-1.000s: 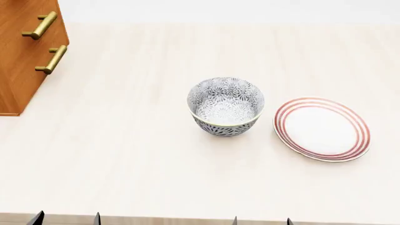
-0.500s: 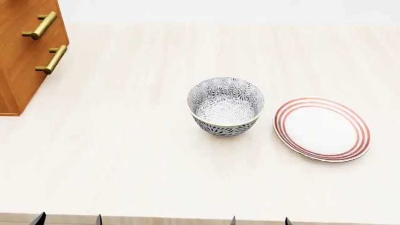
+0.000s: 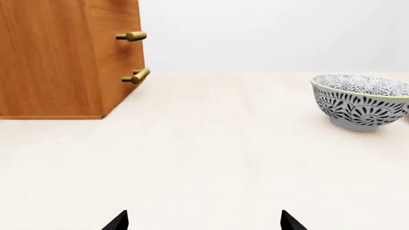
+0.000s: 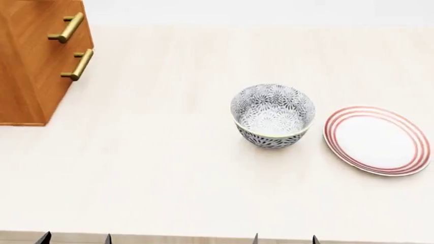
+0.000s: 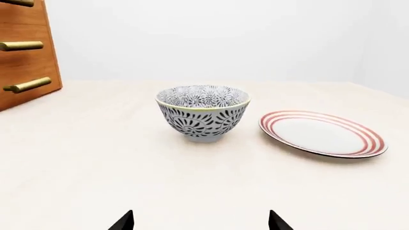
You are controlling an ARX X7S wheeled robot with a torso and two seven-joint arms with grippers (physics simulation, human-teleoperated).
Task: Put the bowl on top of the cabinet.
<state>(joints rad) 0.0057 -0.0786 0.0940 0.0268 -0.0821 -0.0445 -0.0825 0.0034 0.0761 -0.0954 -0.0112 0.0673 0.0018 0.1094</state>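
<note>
The patterned grey-blue bowl [image 4: 273,115] stands upright on the pale table [image 4: 169,168], right of centre; it also shows in the right wrist view as the bowl [image 5: 203,112] and in the left wrist view as the bowl [image 3: 361,101]. The orange-brown cabinet [image 4: 34,61] with brass handles stands at the far left, its top out of view. My left gripper [image 4: 74,238] and right gripper [image 4: 285,238] sit at the table's near edge, both open and empty, well short of the bowl. Only their dark fingertips [image 3: 118,221] show.
A flat white plate with red rings [image 4: 379,140] lies just right of the bowl, close to it. The cabinet's handles [image 4: 78,63] stick out towards the table's middle. A plain pale wall stands behind the table.
The head view has shifted: bowl, plate and cabinet all sit about 40 pixels further right in the picture than before. The objects themselves keep their spacing on the table.
</note>
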